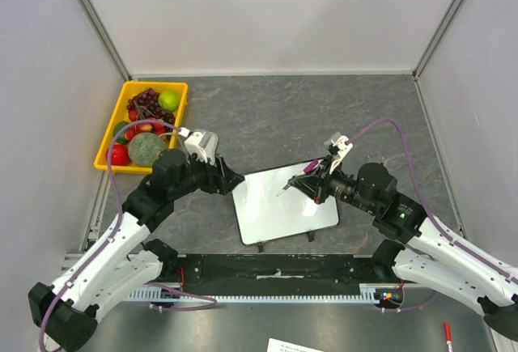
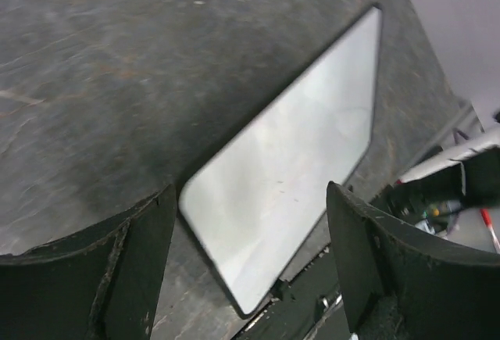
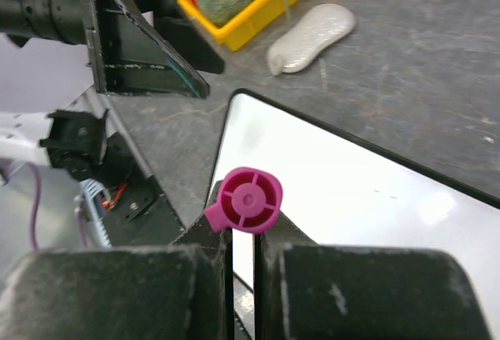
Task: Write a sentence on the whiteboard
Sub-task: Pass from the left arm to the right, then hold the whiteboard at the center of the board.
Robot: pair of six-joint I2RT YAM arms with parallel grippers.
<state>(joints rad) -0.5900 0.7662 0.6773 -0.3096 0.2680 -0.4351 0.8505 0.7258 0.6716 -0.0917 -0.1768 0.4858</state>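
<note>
Magenta marker (image 3: 248,199) clamped in the right gripper (image 3: 242,240), slanting over the whiteboard (image 1: 283,205); tip contact cannot be told. Whiteboard lies flat mid-counter (image 1: 324,117), slightly skewed. Left gripper (image 1: 233,180) released, fingers spread wide, at the board's left corner.

The top camera is looking steeply down from behind the arm bases over the whole table (image 1: 324,117), while both wrist cameras are hanging close over the whiteboard (image 2: 297,184) that all three are sharing, the left one looking across it from its left side and the right one facing back toward the yellow bin (image 3: 262,13).
</note>
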